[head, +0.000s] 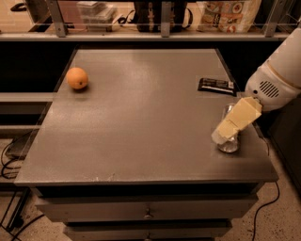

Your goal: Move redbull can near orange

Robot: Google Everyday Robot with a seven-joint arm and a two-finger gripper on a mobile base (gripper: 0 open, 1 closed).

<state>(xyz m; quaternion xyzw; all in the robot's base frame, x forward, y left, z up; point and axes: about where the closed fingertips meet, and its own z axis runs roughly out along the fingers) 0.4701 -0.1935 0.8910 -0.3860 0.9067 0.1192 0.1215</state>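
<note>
The redbull can (229, 144) lies on its side near the right front of the grey table (141, 122), its shiny round end towards the front edge. My gripper (223, 135), tan-coloured on a white arm, reaches in from the right and lies over the can, hiding most of its middle. The orange (77, 78) sits at the far left of the table, well apart from the can and the gripper.
A flat black wrapped bar (216, 85) lies behind the can near the right edge. A shelf with bags and boxes (225, 12) runs along the back. Drawers (148, 212) sit under the table front. Cables lie on the floor at left and right.
</note>
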